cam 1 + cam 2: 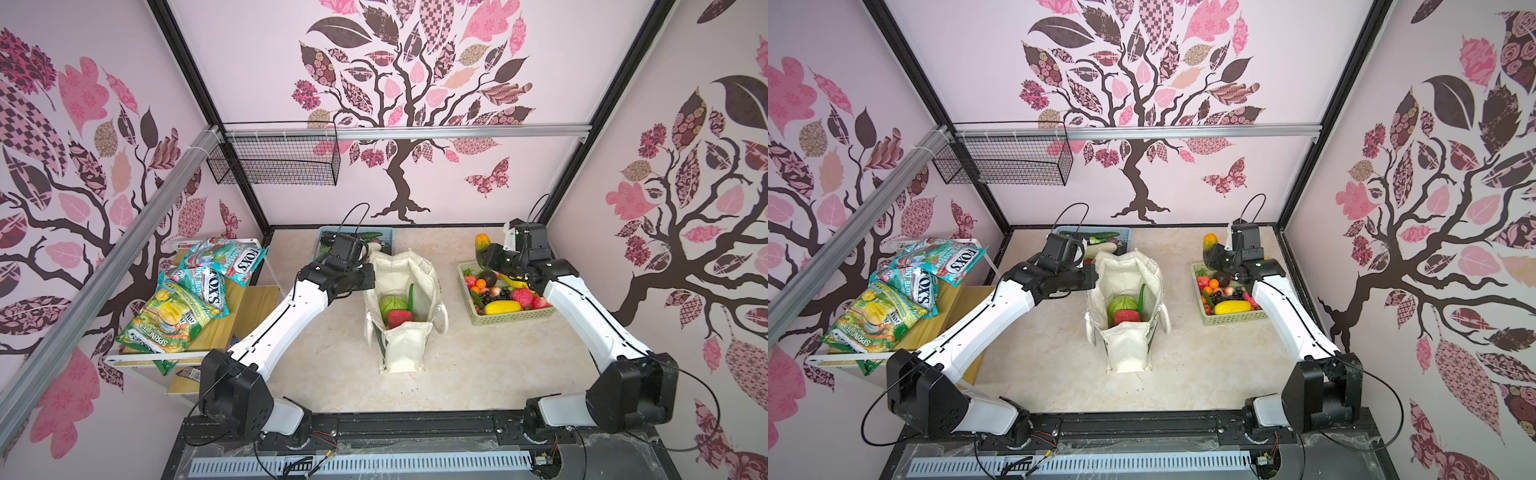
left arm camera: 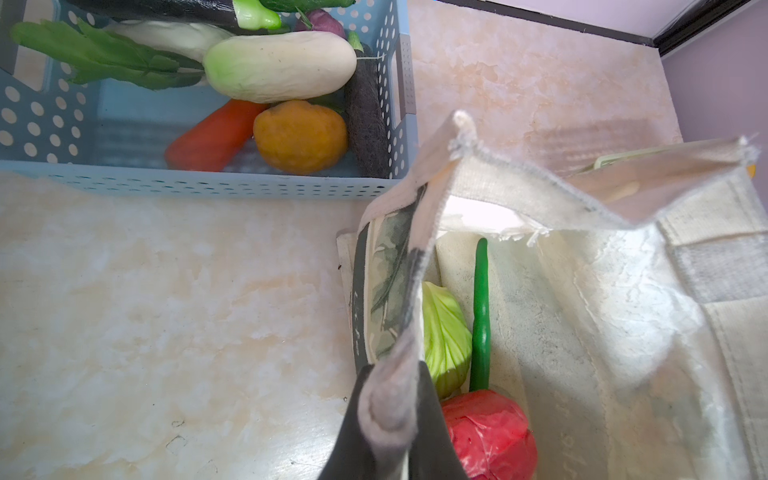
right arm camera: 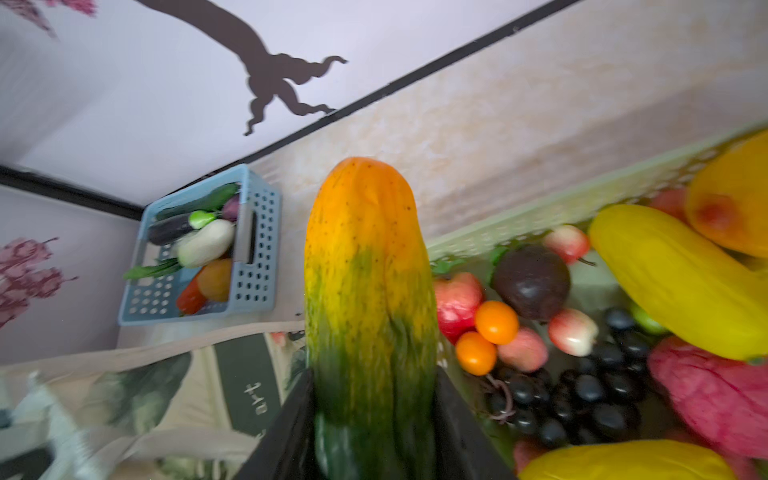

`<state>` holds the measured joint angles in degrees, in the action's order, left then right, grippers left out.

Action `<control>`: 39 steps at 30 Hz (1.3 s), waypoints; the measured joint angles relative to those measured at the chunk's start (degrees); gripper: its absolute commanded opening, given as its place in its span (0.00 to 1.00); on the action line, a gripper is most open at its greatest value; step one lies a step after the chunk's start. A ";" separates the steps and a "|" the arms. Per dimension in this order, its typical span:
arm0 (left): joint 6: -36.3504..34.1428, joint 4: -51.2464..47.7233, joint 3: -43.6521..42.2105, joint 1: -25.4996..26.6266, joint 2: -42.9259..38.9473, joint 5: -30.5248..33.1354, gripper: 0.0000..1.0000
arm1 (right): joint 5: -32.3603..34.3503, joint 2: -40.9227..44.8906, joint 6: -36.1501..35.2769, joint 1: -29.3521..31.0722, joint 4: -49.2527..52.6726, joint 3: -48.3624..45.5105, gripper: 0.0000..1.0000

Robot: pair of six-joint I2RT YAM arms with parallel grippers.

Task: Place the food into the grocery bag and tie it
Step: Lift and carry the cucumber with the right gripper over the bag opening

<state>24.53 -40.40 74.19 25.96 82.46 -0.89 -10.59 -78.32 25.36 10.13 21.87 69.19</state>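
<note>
Canvas grocery bag (image 1: 405, 347): you have it standing open at the centre of the counter (image 1: 478, 374) in both top views, cream cloth with a leaf print outside.
Writing on bag: pale script runs along its dark green band in both wrist views, too blurred for you to read.
Sweet packets (image 1: 195, 291): heaped on a wooden shelf (image 1: 253, 299) at 9 o'clock from the bag. You can read "FOX'S" on two, "SPRING TEA" on the nearest and "BLOSSOM" on the farthest.
Left pincer (image 2: 390, 419): pressed together on the bag's rim, pinching the cloth edge on the bag's 10 o'clock side.
Right pincer (image 3: 374, 424): part spread, clamped on the green end of an orange-and-green fruit (image 3: 368, 266). The fruit stands upright over the 11 o'clock corner of the green basket (image 1: 513, 316).
Food in bag: green cabbage (image 1: 392, 304), red piece (image 1: 400, 318) and slim green pod (image 1: 411, 296), touching one another.
Food in green basket: at 3 o'clock from the bag you see yellow, red, orange and black pieces piled.
Blue basket (image 2: 208, 183): at 11 o'clock, just beside the bag. It holds a white radish (image 2: 282, 66), a carrot (image 2: 212, 137) and a round orange piece (image 2: 299, 137).
</note>
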 measured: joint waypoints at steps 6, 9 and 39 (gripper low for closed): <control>0.35 0.09 0.00 0.02 0.04 -0.17 0.00 | -7.50 1.88 1.95 5.49 -4.35 -0.15 0.39; 0.55 0.11 0.00 0.07 0.04 -0.26 0.00 | -10.34 2.51 3.13 7.04 -6.34 -0.39 0.40; 1.20 0.55 0.00 0.70 0.04 -0.26 0.00 | -12.07 1.14 1.86 26.91 -9.49 -0.81 0.42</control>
<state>25.74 -39.86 74.19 26.65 82.50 -1.15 -22.65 -77.19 27.22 37.04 12.38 68.38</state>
